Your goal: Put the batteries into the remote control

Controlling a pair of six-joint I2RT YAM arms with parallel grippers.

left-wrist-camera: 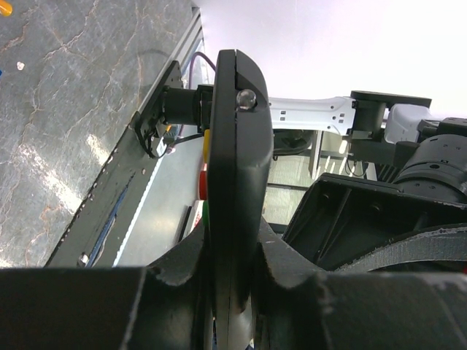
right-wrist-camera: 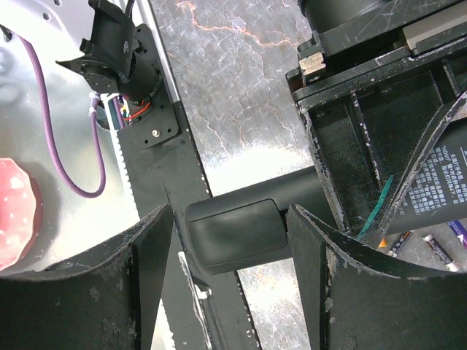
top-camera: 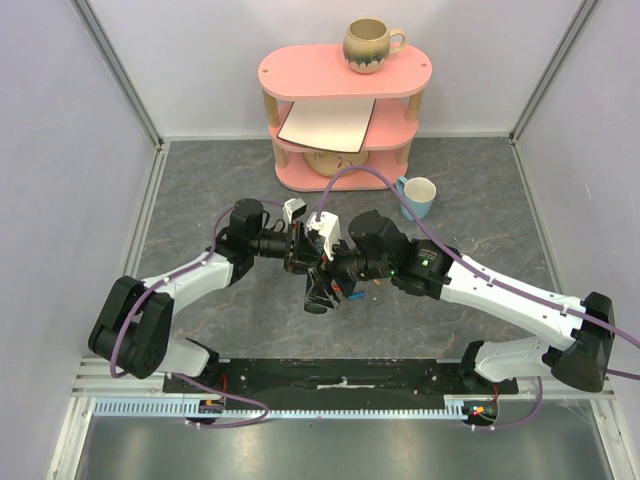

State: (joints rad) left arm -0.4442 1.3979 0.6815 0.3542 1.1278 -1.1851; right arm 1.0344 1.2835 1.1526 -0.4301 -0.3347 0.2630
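Note:
The black remote control (left-wrist-camera: 237, 146) stands edge-on between my left gripper's (left-wrist-camera: 233, 251) fingers, which are shut on it; coloured buttons show along its left edge. In the top view the remote (top-camera: 318, 296) hangs above the table's middle, where my left gripper (top-camera: 298, 250) and right gripper (top-camera: 335, 275) meet. My right gripper (right-wrist-camera: 230, 219) is open and straddles the remote's free end (right-wrist-camera: 233, 233). Its right finger (right-wrist-camera: 310, 248) touches the seam of the end panel; its left finger (right-wrist-camera: 149, 255) stands apart. Small batteries (right-wrist-camera: 440, 251) lie on the table at the right wrist view's lower right edge.
A pink shelf (top-camera: 300, 70) stands at the back with a mug (top-camera: 368, 45) on top and a flat board (top-camera: 326, 124) inside. A white-and-blue cup (top-camera: 419, 194) stands to its right. A black base rail (top-camera: 340, 374) runs along the near edge.

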